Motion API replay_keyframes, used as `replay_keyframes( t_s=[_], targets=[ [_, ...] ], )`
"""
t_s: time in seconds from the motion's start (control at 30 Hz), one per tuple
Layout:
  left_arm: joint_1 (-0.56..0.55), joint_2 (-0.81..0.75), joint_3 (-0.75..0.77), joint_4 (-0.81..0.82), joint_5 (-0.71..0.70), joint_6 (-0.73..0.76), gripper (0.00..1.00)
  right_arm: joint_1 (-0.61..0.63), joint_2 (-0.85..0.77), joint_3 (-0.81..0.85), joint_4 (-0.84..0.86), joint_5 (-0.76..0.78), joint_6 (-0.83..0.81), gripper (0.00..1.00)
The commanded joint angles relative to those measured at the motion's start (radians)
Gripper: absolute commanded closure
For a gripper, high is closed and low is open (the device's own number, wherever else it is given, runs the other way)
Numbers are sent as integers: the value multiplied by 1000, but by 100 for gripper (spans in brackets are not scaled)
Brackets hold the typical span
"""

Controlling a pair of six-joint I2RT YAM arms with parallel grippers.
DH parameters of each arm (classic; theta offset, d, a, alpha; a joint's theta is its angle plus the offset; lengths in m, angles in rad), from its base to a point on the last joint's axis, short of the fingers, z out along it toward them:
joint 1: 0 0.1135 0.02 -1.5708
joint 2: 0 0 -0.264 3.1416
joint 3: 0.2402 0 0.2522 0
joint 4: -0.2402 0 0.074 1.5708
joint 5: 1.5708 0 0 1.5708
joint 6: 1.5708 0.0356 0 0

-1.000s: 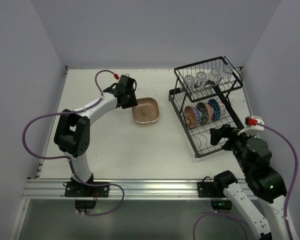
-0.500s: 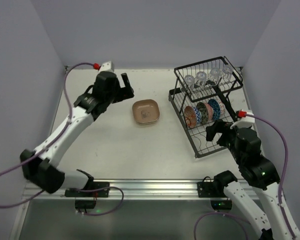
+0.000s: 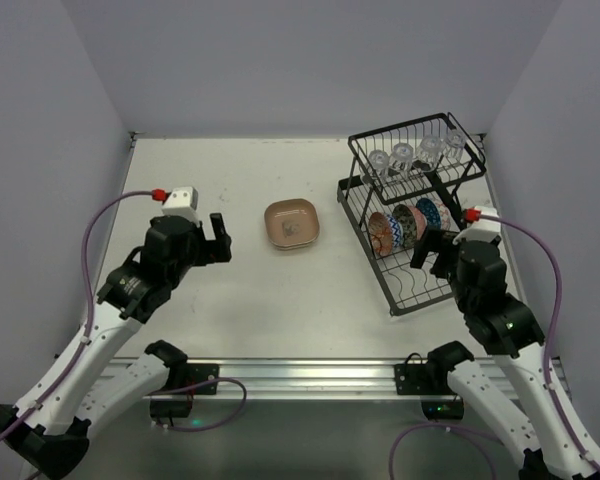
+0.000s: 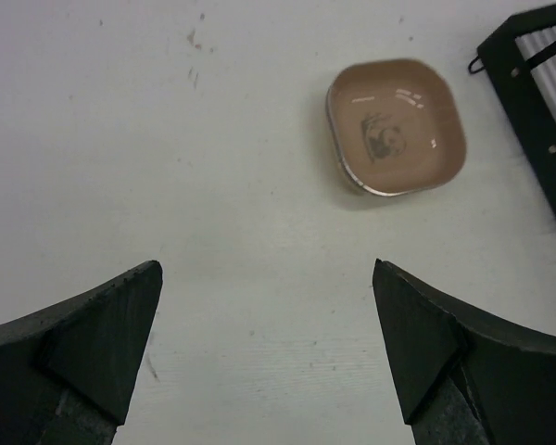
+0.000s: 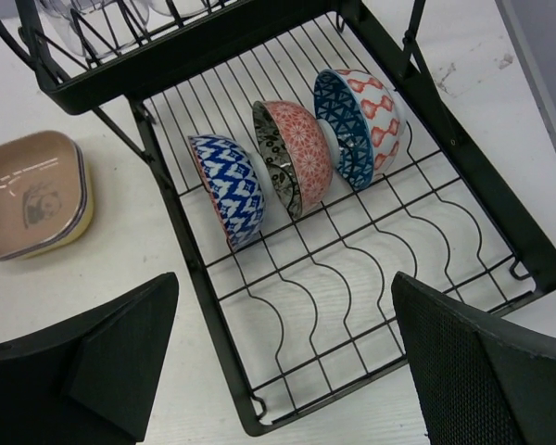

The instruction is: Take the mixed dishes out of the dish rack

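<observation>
We show the left gripper [image 3: 222,238] and the right gripper [image 3: 436,250], both with jaws spread wide, each arm bent at the elbow, wrists angled forward and down.

You see a flat white table [image 3: 250,300] with plain pale purple-grey walls [image 3: 300,60] on three sides. A silver metal rail [image 3: 300,372] runs along its near edge. The table top has little dark marks [image 4: 196,42] on it.

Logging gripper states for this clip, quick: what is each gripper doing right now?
Left gripper: open, holding nothing.
Right gripper: open, holding nothing, poised over the lower tray of the dish rack.
</observation>
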Motion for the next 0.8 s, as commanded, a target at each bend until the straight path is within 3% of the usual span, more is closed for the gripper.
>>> replay_keyframes(
  t_s=[0.0,0.17,0.33,0.43,0.57,0.77],
  targets=[
    [-1,-50,-121,55,-13,61,0,0,55,63,54,25,-91,1],
    [12,-48,-119,80,10,66,0,0,169,68,14,-66,-78,1],
    [12,-54,-137,84,14,66,0,-18,160,-32,130,74,-15,1],
    [-5,-42,-131,81,-5,66,0,-152,103,-119,226,81,85,1],
    [-22,-39,-129,54,-51,43,0,-334,-15,-275,426,-167,218,5],
    [-31,-68,-135,55,-49,40,0,-526,193,-233,464,-233,226,9]
  ],
)
